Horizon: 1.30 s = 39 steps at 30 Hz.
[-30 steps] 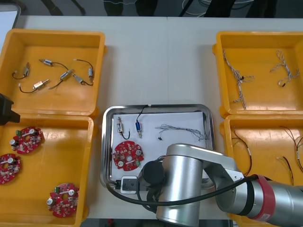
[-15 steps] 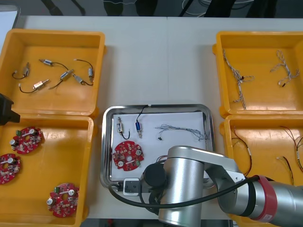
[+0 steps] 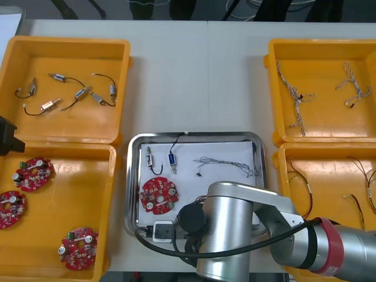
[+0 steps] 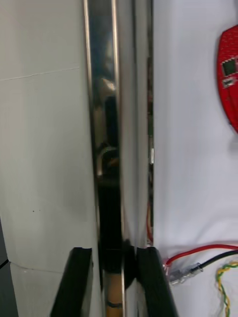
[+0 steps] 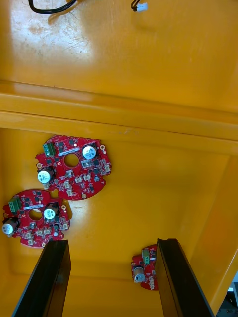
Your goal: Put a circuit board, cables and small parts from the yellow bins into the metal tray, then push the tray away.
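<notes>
Front view, from the left: the left arm [image 3: 8, 138] pokes in at the frame's left edge. Above it, the upper-left yellow bin [image 3: 70, 59] holds six small metal parts [image 3: 82, 93] with black leads. Below it, the lower-left yellow bin [image 3: 64, 200] holds three round red circuit boards [image 3: 33, 174]. At centre the metal tray [image 3: 194, 135] sits on the table [image 3: 194, 76], white inside. It carries one red board [image 3: 158, 195], two small parts [image 3: 151, 158] and one twisted blue and white cable [image 3: 226, 164]. The silver right arm [image 3: 235, 229] covers the tray's lower right corner. The upper-right yellow bin [image 3: 323, 59] holds two twisted cables [image 3: 296, 100]. The lower-right yellow bin [image 3: 329, 170] holds thin cables [image 3: 359, 170] that lie partly under the arm, so I cannot count them.

The left wrist view adds the left hand [image 5: 113, 242], open with its fingers wide apart above the lower-left bin. One of the three boards lies between them.

The right wrist view shows what the arm hides from above. The right hand [image 4: 114, 252] is closing on the tray's rim, with one finger outside over the table and one inside on the white liner. Just beside the inner finger lie a red lead [image 4: 198, 250], a black lead [image 4: 220, 256] and a yellow twisted strand [image 4: 225, 277].
</notes>
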Each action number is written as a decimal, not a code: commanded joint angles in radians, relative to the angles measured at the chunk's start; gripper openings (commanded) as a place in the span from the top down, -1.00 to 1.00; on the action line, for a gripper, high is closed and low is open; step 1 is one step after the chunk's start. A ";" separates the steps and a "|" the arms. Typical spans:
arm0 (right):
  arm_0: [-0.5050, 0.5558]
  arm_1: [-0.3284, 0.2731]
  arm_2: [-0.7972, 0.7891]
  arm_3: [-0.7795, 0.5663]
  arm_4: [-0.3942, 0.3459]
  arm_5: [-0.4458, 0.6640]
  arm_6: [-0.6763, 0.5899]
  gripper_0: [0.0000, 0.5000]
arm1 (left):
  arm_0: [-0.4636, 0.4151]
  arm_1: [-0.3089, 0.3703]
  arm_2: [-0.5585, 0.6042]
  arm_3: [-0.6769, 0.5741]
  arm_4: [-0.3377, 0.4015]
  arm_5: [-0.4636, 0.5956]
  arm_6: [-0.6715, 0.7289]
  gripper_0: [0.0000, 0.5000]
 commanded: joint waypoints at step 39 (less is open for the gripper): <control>-0.287 -0.073 -0.019 0.137 -0.242 -0.121 0.038 1.00 | 0.016 0.046 0.026 -0.027 -0.009 0.007 -0.016 -1.00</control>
